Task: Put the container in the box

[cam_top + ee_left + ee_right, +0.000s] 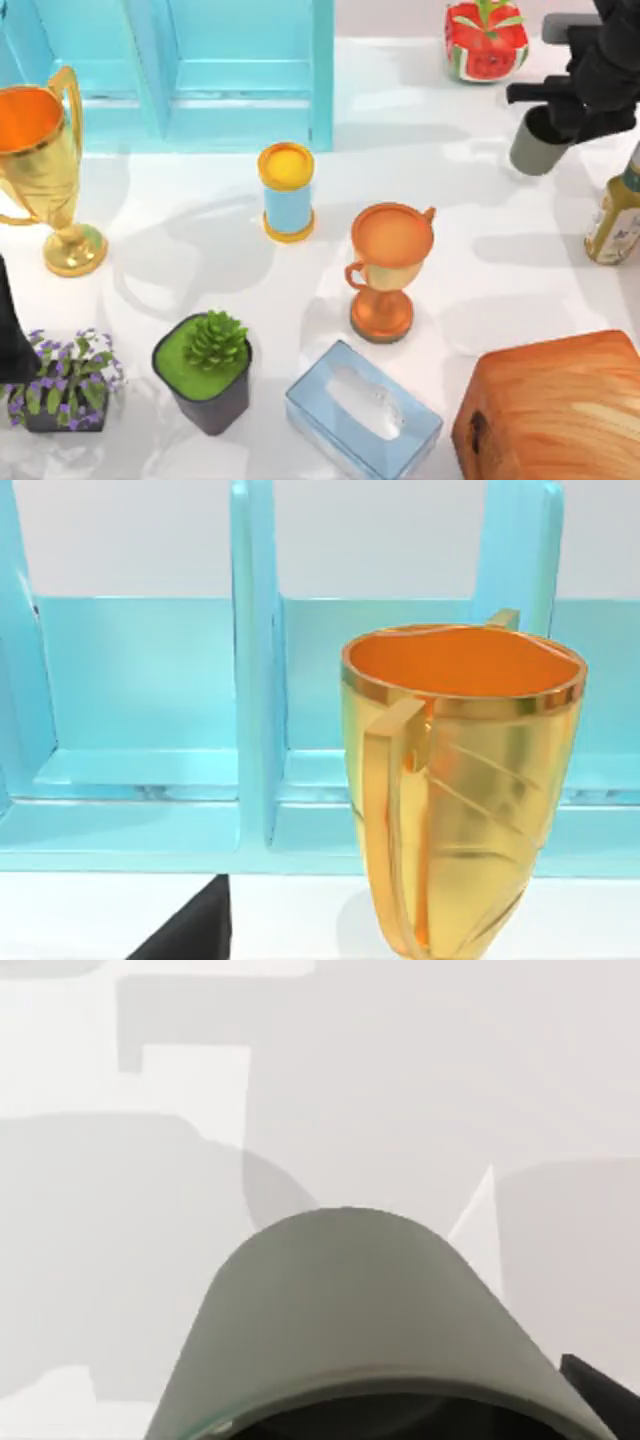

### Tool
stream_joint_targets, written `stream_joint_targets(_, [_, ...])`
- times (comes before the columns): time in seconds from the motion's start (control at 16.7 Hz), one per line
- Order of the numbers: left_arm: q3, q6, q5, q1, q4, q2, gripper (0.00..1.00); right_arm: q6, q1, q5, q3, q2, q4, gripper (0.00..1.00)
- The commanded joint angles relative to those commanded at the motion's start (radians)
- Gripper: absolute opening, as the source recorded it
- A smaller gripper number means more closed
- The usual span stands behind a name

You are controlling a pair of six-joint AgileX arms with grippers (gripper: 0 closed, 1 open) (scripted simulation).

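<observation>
The container (538, 148) is a small grey-green cup, lifted and tilted near the table's back right. My right gripper (560, 105) is shut on its rim from above. In the right wrist view the container (350, 1310) is very close, with one black fingertip (600, 1380) beside its wall. The box (240, 100) is light blue with open compartments and stands at the back left, far from the container. The box (150, 810) also faces the left wrist camera. My left arm (12, 330) is parked at the left edge.
A gold trophy (40, 150) stands in front of the box's left end. A blue cylinder (287, 192), an orange trophy (388, 265), a black plant pot (205, 370), a tissue box (362, 410) and a wooden block (555, 405) fill the middle and front. A bottle (615, 215) and a watermelon (487, 40) flank the container.
</observation>
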Motion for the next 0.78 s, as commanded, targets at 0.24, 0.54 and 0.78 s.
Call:
stream_joint_targets(0.24, [0.000, 0.000, 0.000, 0.000, 0.000, 0.000, 1.00, -0.210, -0.193, -0.064, -0.021, -0.163, 0.022, 0.00])
stream_joint_targets(0.54, [0.000, 0.000, 0.000, 0.000, 0.000, 0.000, 1.00, -0.485, -0.496, -0.043, -0.199, -0.389, -0.135, 0.00])
stream_joint_targets(0.78, [0.000, 0.000, 0.000, 0.000, 0.000, 0.000, 1.00, -0.619, -0.636, 0.007, -0.342, -0.508, -0.284, 0.00])
